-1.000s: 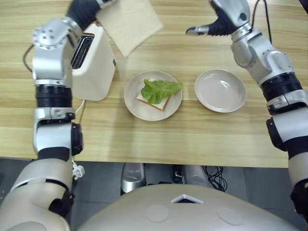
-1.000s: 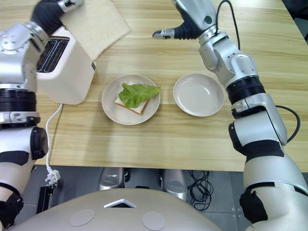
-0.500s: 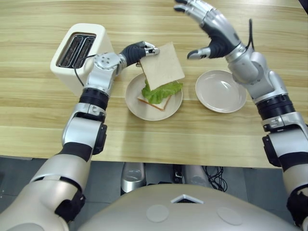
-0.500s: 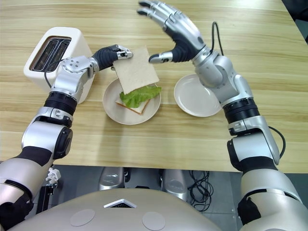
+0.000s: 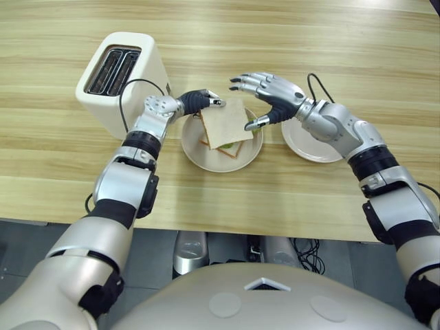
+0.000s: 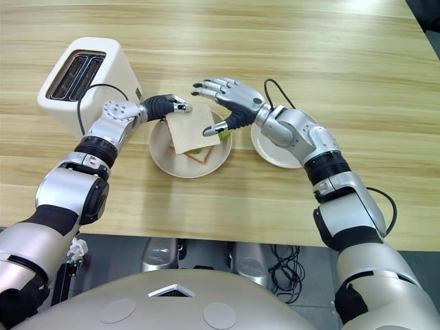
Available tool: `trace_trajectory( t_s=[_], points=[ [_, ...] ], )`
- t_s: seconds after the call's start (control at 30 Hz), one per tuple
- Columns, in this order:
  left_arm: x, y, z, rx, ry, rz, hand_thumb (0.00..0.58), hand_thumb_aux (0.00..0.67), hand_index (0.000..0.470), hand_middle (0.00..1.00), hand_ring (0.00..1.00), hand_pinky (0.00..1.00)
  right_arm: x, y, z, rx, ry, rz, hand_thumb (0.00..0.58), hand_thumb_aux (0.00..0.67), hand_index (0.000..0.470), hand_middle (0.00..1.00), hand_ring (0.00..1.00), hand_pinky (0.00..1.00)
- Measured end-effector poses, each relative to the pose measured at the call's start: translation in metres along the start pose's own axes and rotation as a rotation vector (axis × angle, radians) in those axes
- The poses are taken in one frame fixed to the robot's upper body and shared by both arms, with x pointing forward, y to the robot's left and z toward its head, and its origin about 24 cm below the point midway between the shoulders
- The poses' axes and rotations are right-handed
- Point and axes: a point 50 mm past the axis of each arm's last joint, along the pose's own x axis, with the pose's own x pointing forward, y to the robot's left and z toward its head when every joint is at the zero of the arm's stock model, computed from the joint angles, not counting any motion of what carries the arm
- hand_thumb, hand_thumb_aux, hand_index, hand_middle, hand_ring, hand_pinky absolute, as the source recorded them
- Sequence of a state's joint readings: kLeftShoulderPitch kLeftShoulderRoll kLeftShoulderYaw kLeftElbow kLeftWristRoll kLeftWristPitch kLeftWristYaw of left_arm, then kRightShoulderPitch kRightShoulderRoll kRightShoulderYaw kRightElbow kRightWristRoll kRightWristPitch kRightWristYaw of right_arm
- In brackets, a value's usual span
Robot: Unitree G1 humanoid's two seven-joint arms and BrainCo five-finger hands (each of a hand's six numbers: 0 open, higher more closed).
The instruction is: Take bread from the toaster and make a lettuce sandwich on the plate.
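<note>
A slice of bread (image 5: pixel 225 124) lies tilted on top of the lettuce (image 6: pixel 197 148) and lower slice on the beige plate (image 5: pixel 199 151). My left hand (image 5: pixel 196 102) is shut on the slice's upper left corner. Just right of the slice, my right hand (image 5: pixel 269 95) hovers open over the plate's right rim, its fingers spread and its thumb close to the bread's right edge. Only a sliver of green lettuce shows under the top slice. The white toaster (image 5: pixel 118 81) stands at the left with both slots empty.
A second, empty plate (image 5: pixel 309 144) sits right of the sandwich plate, partly under my right forearm. My left arm's cable loops in front of the toaster's side. Bare wooden table (image 5: pixel 227 199) stretches in front and behind.
My left hand has lowered the bread from upright above the plate down onto the lettuce. My right hand has dropped from high over the table to the slice's right edge.
</note>
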State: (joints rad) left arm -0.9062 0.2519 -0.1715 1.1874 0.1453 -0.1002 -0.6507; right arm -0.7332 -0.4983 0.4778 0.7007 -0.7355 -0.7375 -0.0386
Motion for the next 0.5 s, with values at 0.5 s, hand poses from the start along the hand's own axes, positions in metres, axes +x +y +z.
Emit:
trace_trajectory(
  t_s=[0.5],
  points=[
    [0.004, -0.007, -0.011, -0.018, 0.053, -0.001, 0.58, 0.67, 0.46, 1.0, 1.0, 1.0, 0.014, 0.039, 0.005, -0.043, -0.012, 0.17, 0.0, 0.0, 0.0, 0.0, 0.0, 0.0]
  ],
)
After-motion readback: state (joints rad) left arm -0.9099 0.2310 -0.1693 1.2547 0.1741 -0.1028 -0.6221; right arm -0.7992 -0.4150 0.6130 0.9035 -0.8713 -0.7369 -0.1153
